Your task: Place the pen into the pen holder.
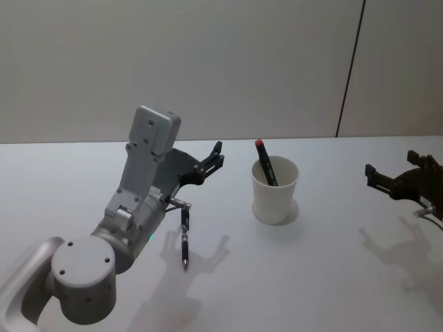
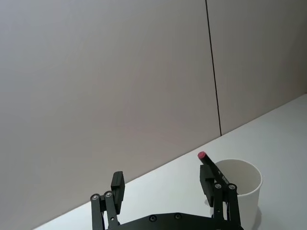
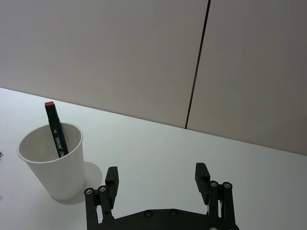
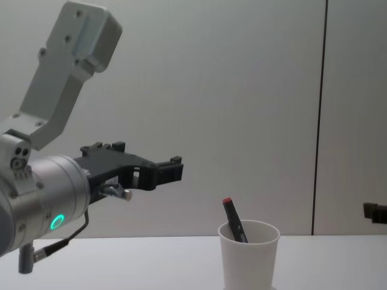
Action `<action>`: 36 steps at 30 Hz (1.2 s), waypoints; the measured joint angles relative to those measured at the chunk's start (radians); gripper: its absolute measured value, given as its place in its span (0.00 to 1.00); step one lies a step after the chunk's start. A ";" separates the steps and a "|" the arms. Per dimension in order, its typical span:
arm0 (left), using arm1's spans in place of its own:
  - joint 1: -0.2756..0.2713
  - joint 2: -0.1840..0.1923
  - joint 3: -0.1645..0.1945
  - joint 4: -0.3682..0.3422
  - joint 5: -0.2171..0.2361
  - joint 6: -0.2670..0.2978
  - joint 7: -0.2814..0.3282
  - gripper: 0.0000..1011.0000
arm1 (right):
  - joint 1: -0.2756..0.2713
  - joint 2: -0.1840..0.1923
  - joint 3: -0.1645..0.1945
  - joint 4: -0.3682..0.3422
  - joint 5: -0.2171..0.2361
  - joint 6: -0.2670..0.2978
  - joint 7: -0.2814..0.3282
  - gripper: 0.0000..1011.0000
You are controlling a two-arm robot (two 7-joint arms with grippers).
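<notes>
The pen holder, a white paper cup, stands on the table right of centre, with a black marker with a red cap leaning inside it. A dark pen lies flat on the table to the cup's left, under my left arm. My left gripper hovers open and empty above the table, left of the cup and higher than its rim. Its wrist view has the cup just past one fingertip. My right gripper hangs open at the right, facing the cup.
The white table runs back to a plain wall with one dark vertical seam. Bare tabletop lies between the cup and my right gripper, and along the front.
</notes>
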 joint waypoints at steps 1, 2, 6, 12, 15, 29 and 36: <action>0.004 0.000 -0.001 -0.004 -0.010 0.011 0.010 0.99 | 0.000 0.000 0.000 0.000 0.000 0.000 0.000 0.99; 0.006 0.001 -0.002 -0.006 -0.013 0.015 0.013 0.99 | 0.000 0.000 0.000 0.000 0.000 0.000 0.000 0.99; 0.018 0.001 -0.004 -0.016 -0.039 0.045 0.036 0.99 | 0.000 0.000 0.000 0.000 0.000 0.000 0.000 0.99; 0.035 0.002 -0.008 -0.027 -0.076 0.096 0.062 0.99 | -0.001 0.001 0.000 -0.001 0.000 0.001 0.000 0.99; 0.044 0.002 -0.011 -0.029 -0.098 0.130 0.075 0.99 | -0.001 0.001 0.000 -0.001 0.000 0.001 0.000 0.99; 0.066 0.006 -0.023 -0.024 -0.166 0.275 0.095 0.99 | -0.001 0.001 0.000 -0.002 0.000 0.001 0.000 0.99; 0.071 0.008 -0.029 -0.011 -0.185 0.331 0.095 0.99 | -0.001 0.001 0.000 -0.002 0.000 0.001 0.000 0.99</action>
